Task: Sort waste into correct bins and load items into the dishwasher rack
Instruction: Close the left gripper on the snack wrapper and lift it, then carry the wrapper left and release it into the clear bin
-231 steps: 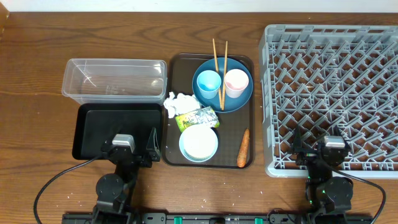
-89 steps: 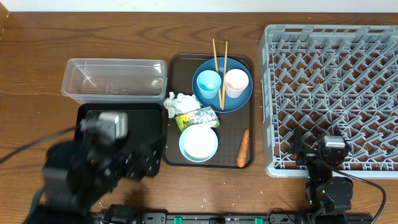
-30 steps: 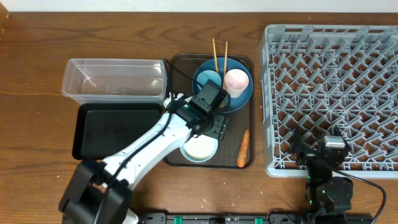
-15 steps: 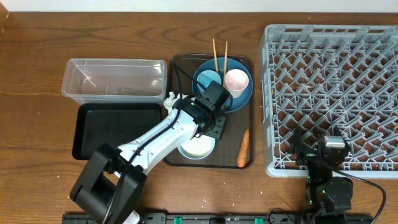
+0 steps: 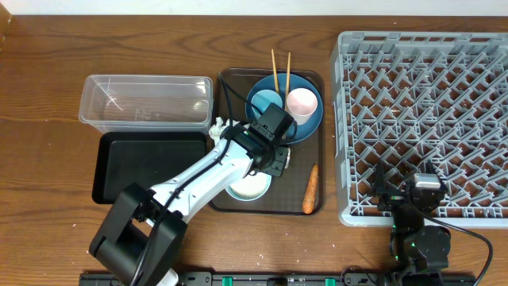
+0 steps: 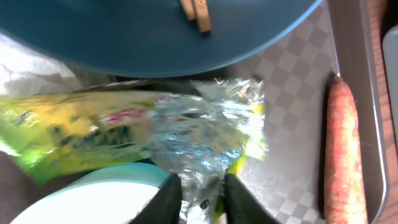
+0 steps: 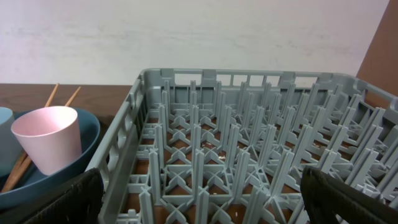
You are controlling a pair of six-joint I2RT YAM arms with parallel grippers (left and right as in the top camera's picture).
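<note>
My left gripper [image 6: 202,200] reaches down onto the serving tray [image 5: 321,143] and is shut on the silvery end of the green-yellow wrapper [image 6: 124,134], right beside the white-blue bowl [image 6: 81,202]. In the overhead view the arm hides the wrapper. The orange carrot [image 6: 342,149] lies to the right of it. The tissue [image 5: 216,127] peeks out left of the arm. The blue plate [image 5: 305,127] carries the light blue cup [image 5: 266,102], the pink cup [image 5: 302,103] and the chopsticks [image 5: 275,63]. My right gripper [image 7: 202,193] is open over the near edge of the dishwasher rack [image 5: 421,119].
The clear tub [image 5: 147,102] stands at the back left, with the black tray [image 5: 143,163] just in front of it. Both lie left of the serving tray. The grey rack fills the right side of the wooden table.
The left jaws have closed from wide apart onto the wrapper's end. The left arm has moved across and down, and the right arm has not moved.
</note>
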